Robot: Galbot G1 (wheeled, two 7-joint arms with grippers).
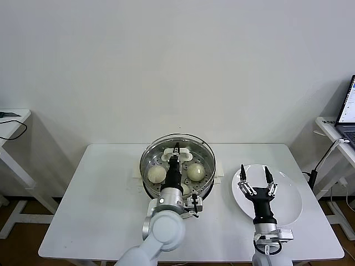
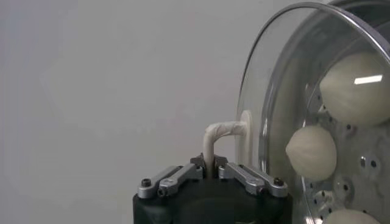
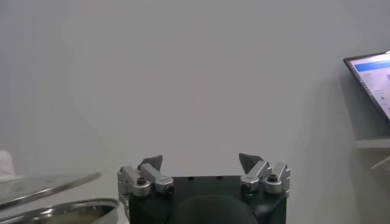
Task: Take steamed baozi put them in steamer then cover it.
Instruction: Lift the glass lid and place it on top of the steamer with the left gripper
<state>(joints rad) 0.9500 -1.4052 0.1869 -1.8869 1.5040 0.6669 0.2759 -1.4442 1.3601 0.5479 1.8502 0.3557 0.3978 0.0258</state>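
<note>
The steamer (image 1: 147,178) stands at the middle of the white table. Three baozi (image 1: 157,174) (image 1: 195,171) show in it in the head view; three (image 2: 356,85) (image 2: 312,152) (image 2: 350,217) show through the glass in the left wrist view. My left gripper (image 1: 176,151) (image 2: 210,164) is shut on the cream handle (image 2: 222,131) of the glass cover (image 1: 206,145) (image 2: 274,91), held over the steamer. In the right wrist view the cover's rim (image 3: 49,185) sits tilted a little above the steamer's rim (image 3: 67,210). My right gripper (image 1: 255,183) (image 3: 201,161) is open and empty above the plate.
A flat white plate (image 1: 288,205) lies right of the steamer, bare. A laptop (image 1: 346,111) (image 3: 372,85) stands on a side table at the far right, with cables below it. Another side table (image 1: 11,119) with a cable is at the far left.
</note>
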